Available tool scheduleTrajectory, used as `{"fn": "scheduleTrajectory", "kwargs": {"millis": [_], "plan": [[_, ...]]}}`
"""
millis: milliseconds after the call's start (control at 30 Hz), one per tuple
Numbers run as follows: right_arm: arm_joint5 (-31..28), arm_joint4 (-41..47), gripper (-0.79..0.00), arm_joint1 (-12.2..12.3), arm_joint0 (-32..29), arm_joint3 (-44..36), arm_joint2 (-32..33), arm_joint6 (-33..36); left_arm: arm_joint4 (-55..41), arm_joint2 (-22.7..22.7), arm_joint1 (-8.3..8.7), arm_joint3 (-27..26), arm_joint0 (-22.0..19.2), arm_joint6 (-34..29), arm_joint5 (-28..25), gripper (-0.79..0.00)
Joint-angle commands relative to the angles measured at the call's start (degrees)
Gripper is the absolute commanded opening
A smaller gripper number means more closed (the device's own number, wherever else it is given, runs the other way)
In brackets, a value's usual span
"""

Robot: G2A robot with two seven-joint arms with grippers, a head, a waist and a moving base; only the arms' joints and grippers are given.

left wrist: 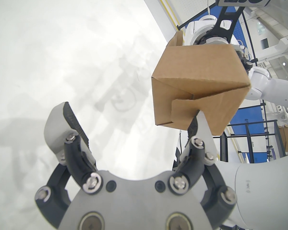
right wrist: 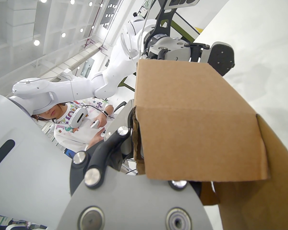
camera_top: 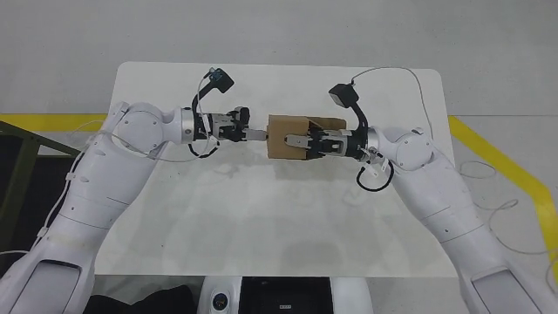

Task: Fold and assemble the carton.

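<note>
Top cam looks down on table [camera_top: 261,218]; wrist cams sit close, facing carton [camera_top: 286,133] from opp. sides.

1. I count one carton [camera_top: 286,136], brown, dead centre of the top view.
2. Two grippers on my end: left gripper [camera_top: 254,133] at the box's left side in frame, right gripper [camera_top: 302,143] at its right side.
3. Two black cams: left wrist camera [camera_top: 218,78] upper left of centre, right wrist camera [camera_top: 342,96] upper right of centre.
4. One white table [camera_top: 261,218].

White table [camera_top: 279,218] set on grey floor [camera_top: 261,9], flanked by yellow floor tape [camera_top: 497,154] at the sides.
</note>
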Motion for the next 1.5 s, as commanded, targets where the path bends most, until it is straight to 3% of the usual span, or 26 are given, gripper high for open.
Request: {"fn": "scheduleTrajectory", "kwargs": {"millis": [0,1200,1467], "plan": [[-0.16,0.39,-0.785,-0.07,0.12,-0.07,-0.11,0.14,-0.35,0.22,-0.05,-0.16,-0.01,-0.13,-0.14,0.0],[-1.28,3.91,-0.785,-1.28,2.11,2.74,-2.37,1.6,-5.18,1.9,-0.56,0.27,-1.07,-2.39,-0.55,0.0],[-1.06,4.99,-0.785,-1.13,1.9,3.01,-2.35,1.82,-5.53,2.39,-0.75,2.3,-1.58,-2.61,-1.1,0.0]]}}
